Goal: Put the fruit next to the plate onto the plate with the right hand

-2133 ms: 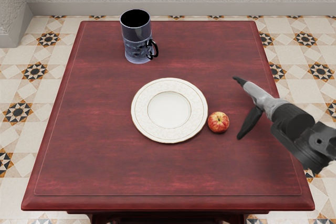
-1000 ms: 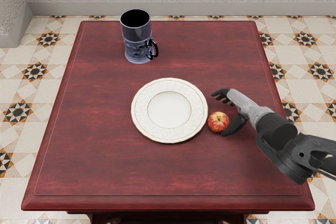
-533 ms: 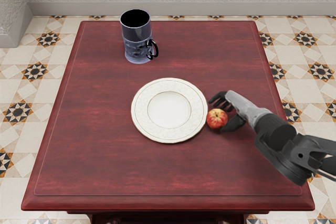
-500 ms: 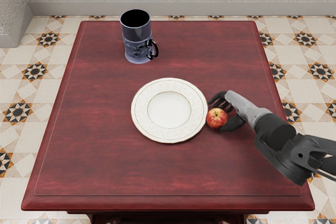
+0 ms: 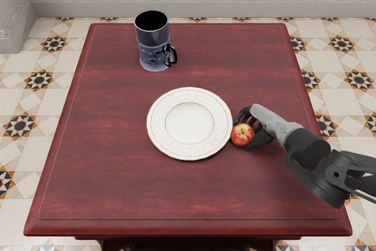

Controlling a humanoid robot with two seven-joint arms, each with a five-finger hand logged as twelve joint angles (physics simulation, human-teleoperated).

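The right hand (image 5: 255,126) had drawn its dark fingers in from a loose, open reach and now curled snugly around the apple (image 5: 241,135). The fruit still rested on the table (image 5: 117,163) inside that grip, with the white plate (image 5: 157,110) just beyond the fingertips. The grasp looked made, so lifting the apple over the rim seemed the next step.

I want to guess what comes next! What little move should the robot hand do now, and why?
Probably lift the apple a little. The right robot hand looks curled around it, but it sits on the table beside the plate, whose rim it must clear.
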